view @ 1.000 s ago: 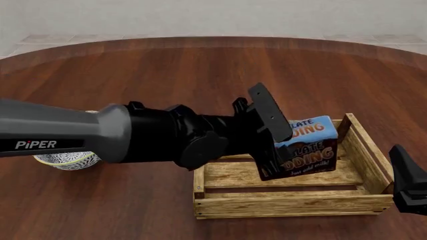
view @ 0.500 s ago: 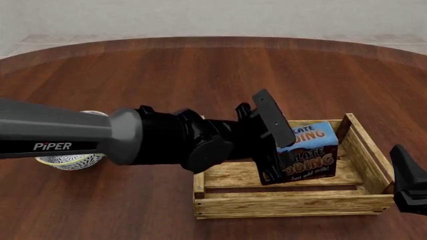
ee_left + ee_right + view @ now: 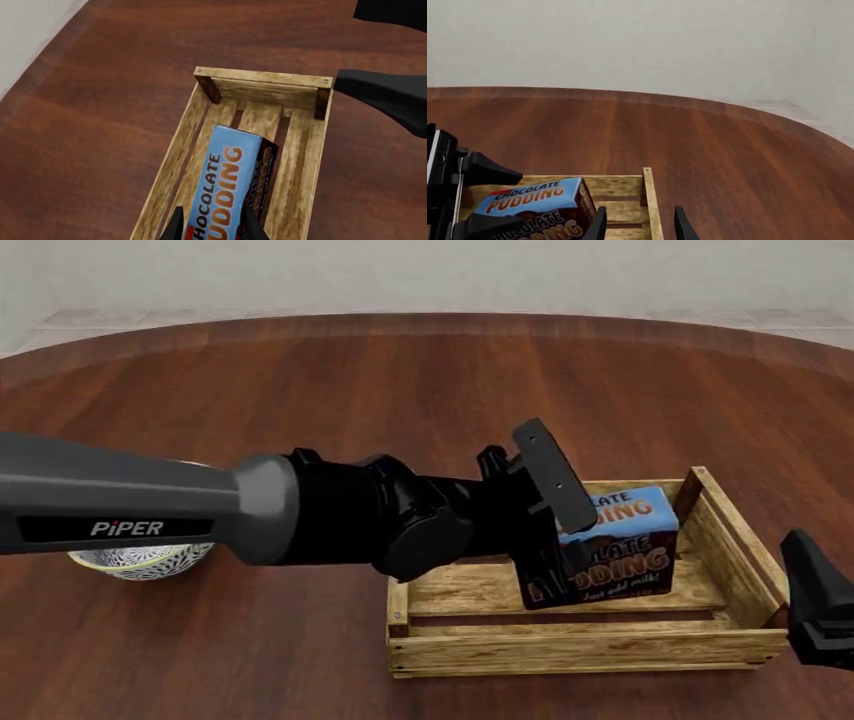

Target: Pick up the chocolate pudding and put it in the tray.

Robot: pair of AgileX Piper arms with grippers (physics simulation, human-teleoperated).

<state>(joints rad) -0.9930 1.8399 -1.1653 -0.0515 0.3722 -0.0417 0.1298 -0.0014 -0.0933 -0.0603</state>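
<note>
Left of the tray (image 3: 587,648), the blue-and-white bowl (image 3: 140,561) sits on the wooden table (image 3: 334,390), half hidden behind the left arm. The left gripper (image 3: 541,570) is clamped on the chocolate pudding (image 3: 617,545), holding the carton inside the tray, low between its slatted walls; whether it touches the floor slats is unclear. At the tray's right end the right gripper (image 3: 637,225) hangs with its fingers parted around nothing.
</note>
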